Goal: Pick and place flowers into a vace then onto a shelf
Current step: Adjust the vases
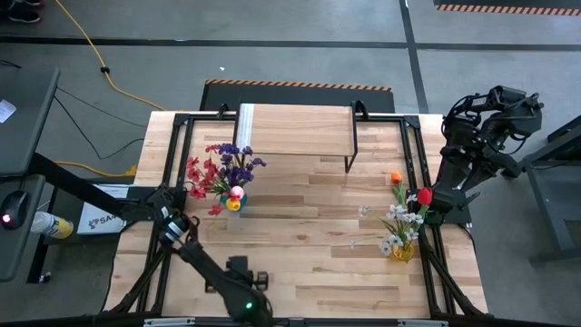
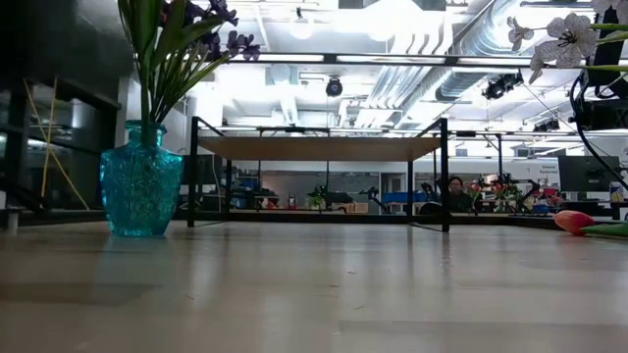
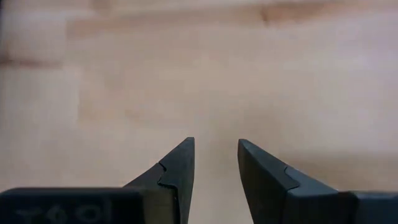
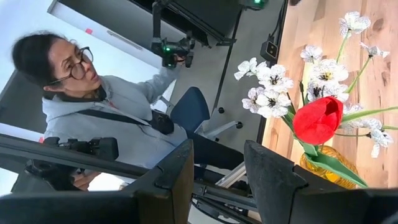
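Observation:
A blue glass vase (image 1: 234, 203) (image 2: 140, 181) stands on the tabletop left of centre, with purple and red flowers (image 1: 222, 168) in it. A yellow vase (image 1: 402, 251) (image 4: 326, 165) at the right holds white flowers (image 4: 273, 87) and a red tulip (image 4: 318, 119); an orange bloom (image 1: 396, 178) lies on the table near it. The shelf (image 1: 295, 132) (image 2: 319, 147) stands at the far edge on thin black legs. My left gripper (image 1: 252, 283) (image 3: 214, 143) hovers open over bare wood near the front edge. My right gripper (image 1: 467, 127) (image 4: 217, 146) is open, raised off the table's far right corner.
Small white blooms (image 1: 363, 211) reach out on stems over the wood left of the yellow vase. A pink-orange bloom (image 2: 574, 221) lies on the table at the right of the low view. A person (image 4: 81, 106) sits beyond the table's near side. Bare wood lies between the vases.

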{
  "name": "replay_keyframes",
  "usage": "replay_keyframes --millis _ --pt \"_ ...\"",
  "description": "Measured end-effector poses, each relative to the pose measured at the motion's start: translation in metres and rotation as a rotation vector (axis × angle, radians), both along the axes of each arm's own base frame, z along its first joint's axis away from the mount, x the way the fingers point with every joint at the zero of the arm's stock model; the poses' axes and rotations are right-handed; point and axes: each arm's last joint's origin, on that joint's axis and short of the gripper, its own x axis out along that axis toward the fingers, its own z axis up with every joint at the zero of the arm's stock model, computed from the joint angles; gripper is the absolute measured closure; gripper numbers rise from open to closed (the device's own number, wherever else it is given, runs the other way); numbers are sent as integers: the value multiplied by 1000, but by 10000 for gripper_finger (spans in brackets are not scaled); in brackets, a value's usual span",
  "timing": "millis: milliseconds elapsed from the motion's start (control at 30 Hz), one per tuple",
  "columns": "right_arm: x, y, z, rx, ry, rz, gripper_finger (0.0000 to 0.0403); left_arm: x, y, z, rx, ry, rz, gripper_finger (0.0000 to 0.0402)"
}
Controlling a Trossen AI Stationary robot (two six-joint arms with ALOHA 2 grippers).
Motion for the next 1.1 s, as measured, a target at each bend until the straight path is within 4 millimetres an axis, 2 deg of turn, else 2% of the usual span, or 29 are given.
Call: replay_keyframes --millis 200,367,633,900,967,1100 --pt "0 0 0 -33 -46 17 269 0 -32 38 -109 -194 -44 245" --pt "0 0 0 -41 -58 21 269 7 -49 58 -198 -384 -76 245" --pt "0 0 0 -50 -70 27 269 37 -64 64 -281 -712 -156 245" --pt "0 0 0 -48 -65 46 269 73 -62 75 -264 -975 -275 245" --pt "-2 1 -1 -31 -20 88 269 81 -60 78 -260 -1017 -302 245" --pt "-6 2 -3 42 177 181 269 96 -58 73 -252 -1075 -328 245"
